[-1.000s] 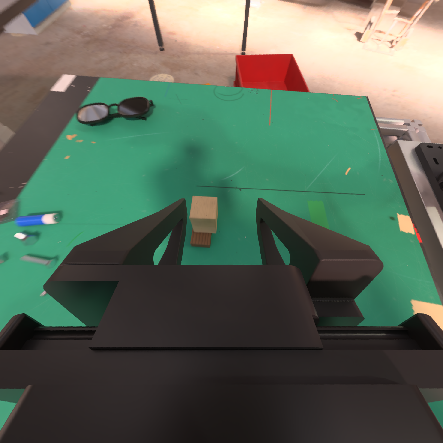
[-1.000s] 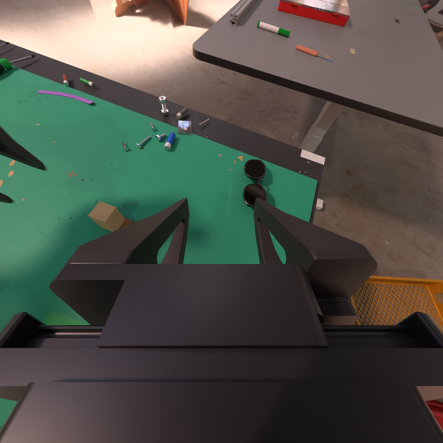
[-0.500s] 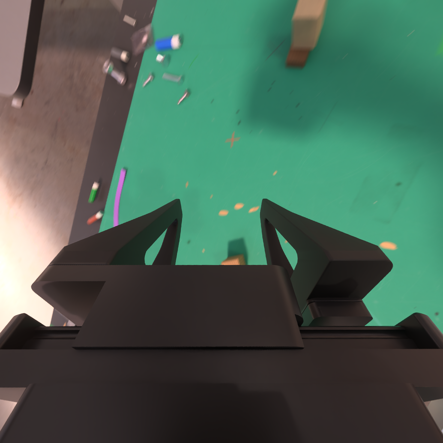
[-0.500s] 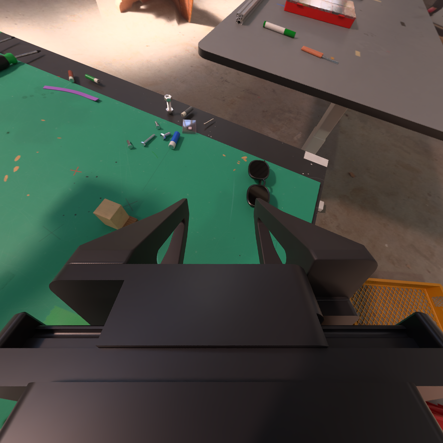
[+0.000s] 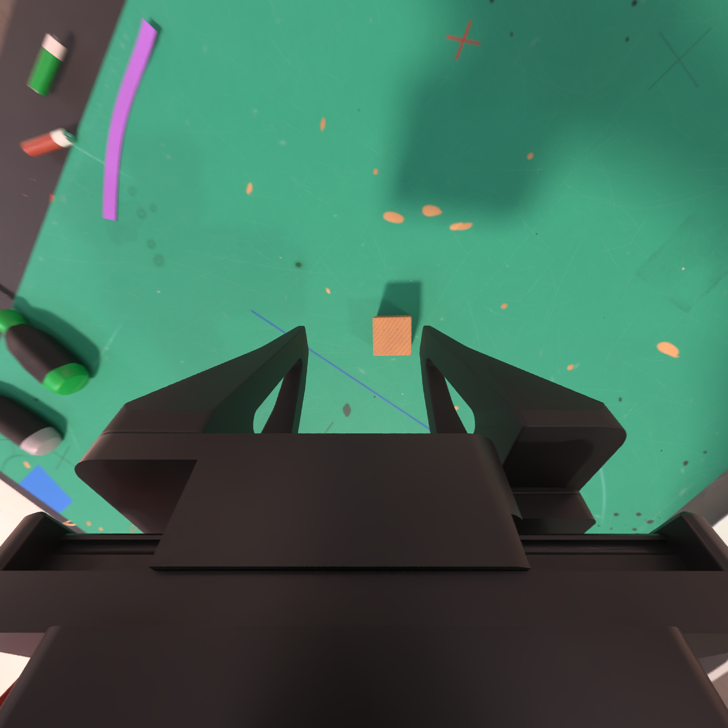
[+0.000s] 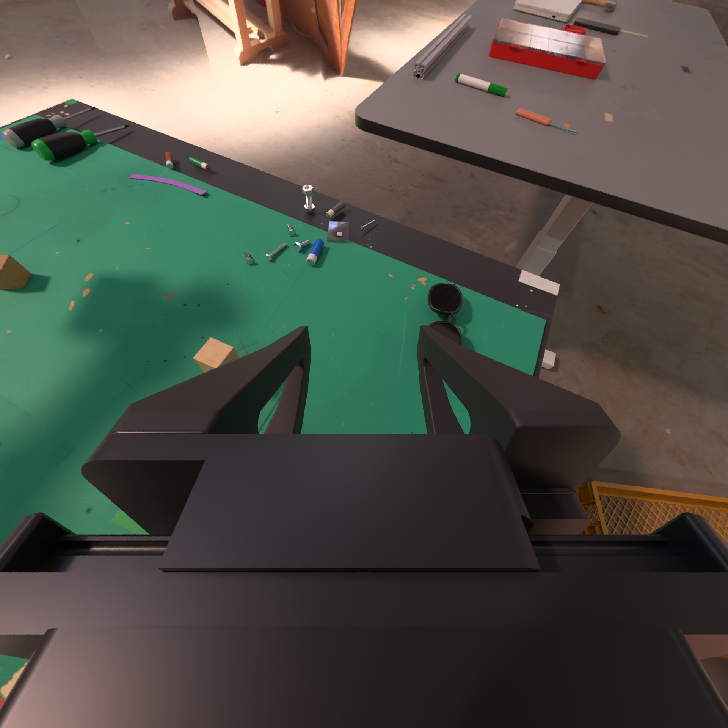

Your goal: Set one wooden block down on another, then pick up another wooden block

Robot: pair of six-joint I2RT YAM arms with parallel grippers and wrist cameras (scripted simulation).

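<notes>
Left wrist view, released left pincer above grained, seemingly cubic orange wooden block, right pincer released.

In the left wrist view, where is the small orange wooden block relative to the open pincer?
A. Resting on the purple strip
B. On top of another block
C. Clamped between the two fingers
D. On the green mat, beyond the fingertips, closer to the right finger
D: the orange wooden block sits on the green mat past the left pincer, untouched and nearer its right finger.

Bare mat rings the orange block; tools well apart
</notes>
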